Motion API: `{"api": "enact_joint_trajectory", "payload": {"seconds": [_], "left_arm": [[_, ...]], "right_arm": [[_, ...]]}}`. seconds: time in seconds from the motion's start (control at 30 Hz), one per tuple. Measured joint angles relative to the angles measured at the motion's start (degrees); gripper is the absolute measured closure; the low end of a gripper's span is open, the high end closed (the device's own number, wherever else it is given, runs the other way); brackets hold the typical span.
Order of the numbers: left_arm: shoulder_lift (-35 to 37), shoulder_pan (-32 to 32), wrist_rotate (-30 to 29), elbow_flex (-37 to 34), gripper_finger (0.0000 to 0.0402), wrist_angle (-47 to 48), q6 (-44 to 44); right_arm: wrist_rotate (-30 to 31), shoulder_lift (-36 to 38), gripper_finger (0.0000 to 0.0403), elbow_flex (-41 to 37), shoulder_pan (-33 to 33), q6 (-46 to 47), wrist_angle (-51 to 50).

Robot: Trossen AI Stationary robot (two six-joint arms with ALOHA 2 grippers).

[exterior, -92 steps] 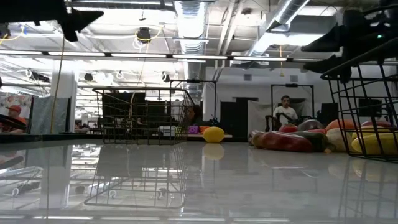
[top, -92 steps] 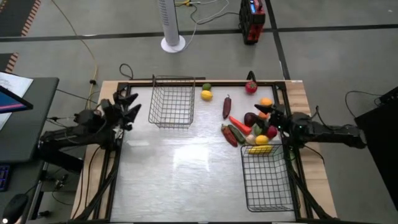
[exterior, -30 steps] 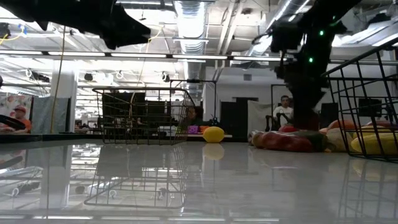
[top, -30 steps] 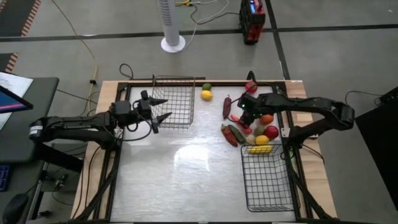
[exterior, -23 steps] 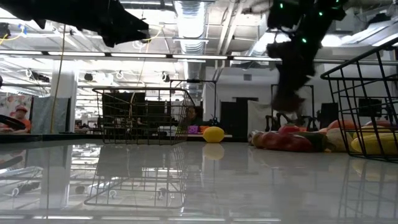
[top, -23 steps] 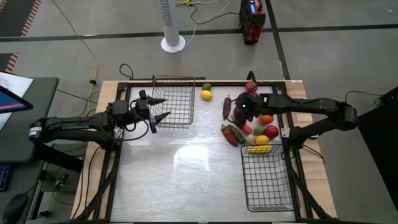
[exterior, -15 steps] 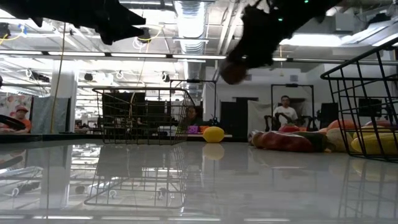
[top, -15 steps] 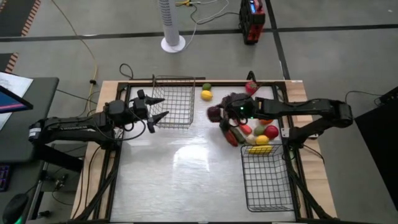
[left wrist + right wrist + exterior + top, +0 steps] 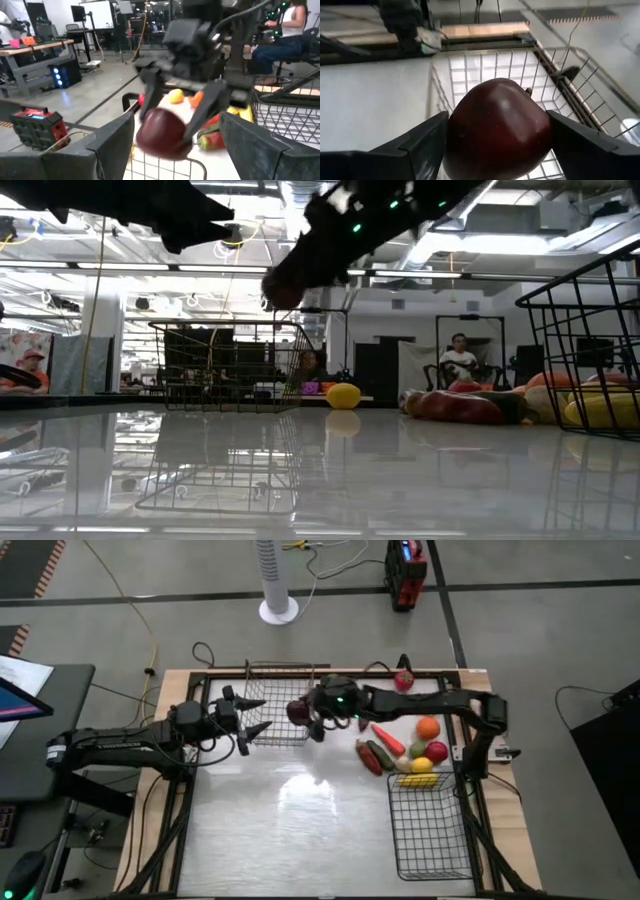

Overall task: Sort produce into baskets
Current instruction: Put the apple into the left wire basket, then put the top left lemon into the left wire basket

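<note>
We see the right gripper (image 9: 300, 715) reaching across the desk (image 9: 300, 810), its jaws pinching a round maroon fruit (image 9: 297, 711) held in the air over the near right edge of the silvery basket (image 9: 277, 700). From the right wrist view the maroon fruit (image 9: 497, 127) fills the space between both dark fingers (image 9: 427, 137), with the basket mesh below it. The left gripper (image 9: 250, 715) hovers over the same basket's left side, jaws spread. Most of the remaining produce (image 9: 405, 752) lies heaped at the far right of the desk, touching the far end of the black basket (image 9: 430, 825).
</note>
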State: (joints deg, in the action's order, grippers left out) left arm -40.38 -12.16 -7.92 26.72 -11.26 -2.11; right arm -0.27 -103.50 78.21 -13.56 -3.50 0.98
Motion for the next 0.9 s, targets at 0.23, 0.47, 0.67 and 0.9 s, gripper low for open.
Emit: {"api": "enact_joint_trajectory", "payload": {"seconds": [0.23,0.47,0.67,0.9], "left_arm": [[0.00,0.00,0.02,0.00,0.0123,0.44,0.22],[0.02,0.02,0.04,0.00,0.0123,0.50,0.22],[0.00,0.02,0.06,0.00,0.0123,1.66,0.23],[0.00,0.03,0.06,0.00,0.0123,2.00,0.11]], "right_arm": [[-5.94,-4.98,0.0008,7.58,-3.52,0.37,-7.32],[-2.90,-2.01,0.0019,7.85,-7.84,-1.95,-13.64],[-1.07,-3.73,0.0019,5.63,-13.96,0.88,-15.32],[-1.10,-3.69,0.0019,-0.61,-16.66,1.94,-14.47]]}}
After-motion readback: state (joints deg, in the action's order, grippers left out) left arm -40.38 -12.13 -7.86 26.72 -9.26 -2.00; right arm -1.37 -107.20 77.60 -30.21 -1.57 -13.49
